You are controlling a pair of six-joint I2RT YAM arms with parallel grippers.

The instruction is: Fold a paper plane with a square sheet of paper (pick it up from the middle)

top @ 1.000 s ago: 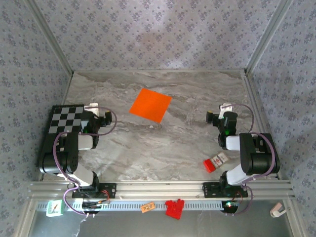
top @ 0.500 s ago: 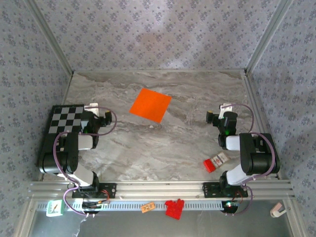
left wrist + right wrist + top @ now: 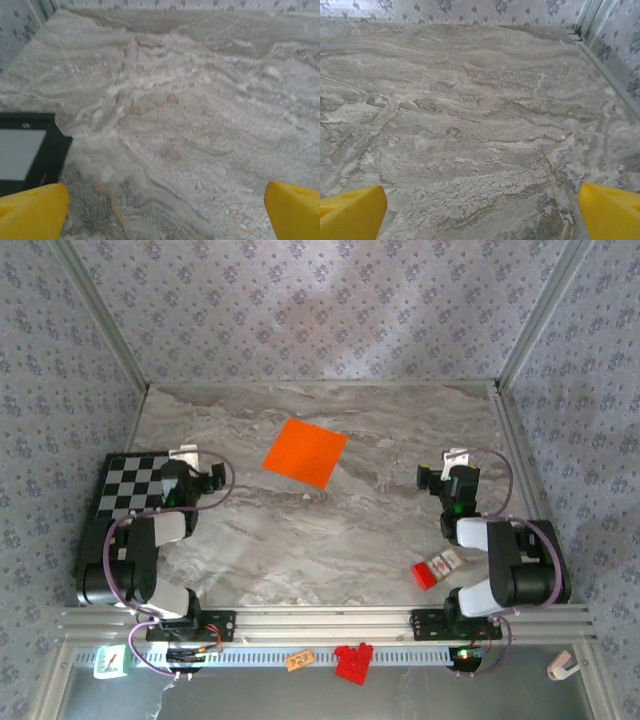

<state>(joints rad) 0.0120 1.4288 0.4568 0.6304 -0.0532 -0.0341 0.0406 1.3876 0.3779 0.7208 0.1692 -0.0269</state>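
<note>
Orange square sheet of paper (image 3: 305,452) flat and unfolded near the table's (image 3: 400,420) far edge, left of centre — forward-right of the left gripper (image 3: 212,478), seemingly the nearer, and forward-left of the right gripper (image 3: 430,478) — both grippers spread wide, holding nothing.

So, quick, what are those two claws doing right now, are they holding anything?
Left gripper: open, holding nothing.
Right gripper: open, holding nothing.
</note>
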